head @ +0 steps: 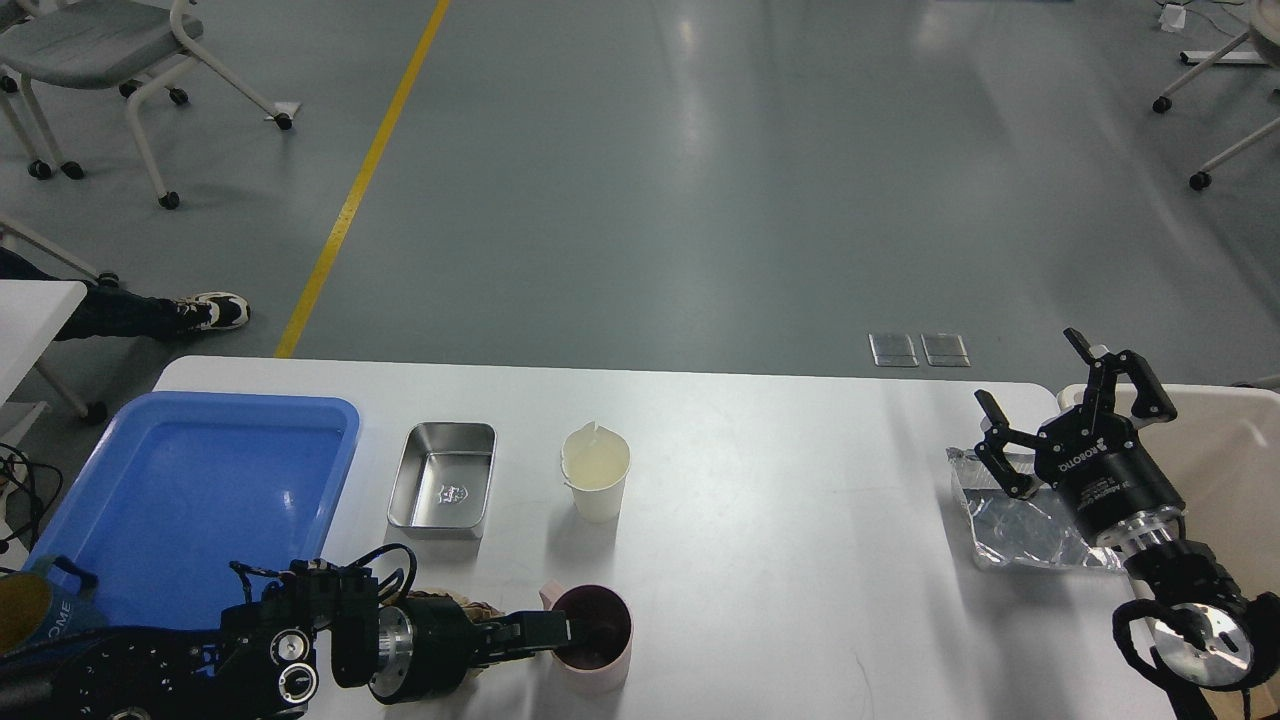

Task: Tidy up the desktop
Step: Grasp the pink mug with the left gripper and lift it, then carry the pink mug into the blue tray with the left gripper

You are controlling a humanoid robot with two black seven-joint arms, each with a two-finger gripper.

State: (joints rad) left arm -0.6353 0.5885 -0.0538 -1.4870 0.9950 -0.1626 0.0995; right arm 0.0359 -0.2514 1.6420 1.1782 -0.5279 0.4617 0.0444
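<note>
The smooth white desktop [780, 500] with rounded corners fills the lower view, and everything here is placed against the pale translucent cup [596, 481] near its middle: far left of the cup a glossy blue plastic tray [190, 470], just left a shiny rectangular metal tin [443, 489]. Nearer than the cup, the left gripper [560, 630] reaches the rim of a pink cup [592, 640] with a dark inside, its fingers too dark to tell apart, hiding most of a crumpled brown paper [470, 610]. Far right, the right gripper [1040, 420] hangs spread wide and empty over crinkled foil [1010, 530], beside a beige bin [1235, 470] cut by the edge.

On the desktop [780, 500], tray [110, 470] lies left, tin [443, 490] beside it, foil [1020, 530] right.
</note>
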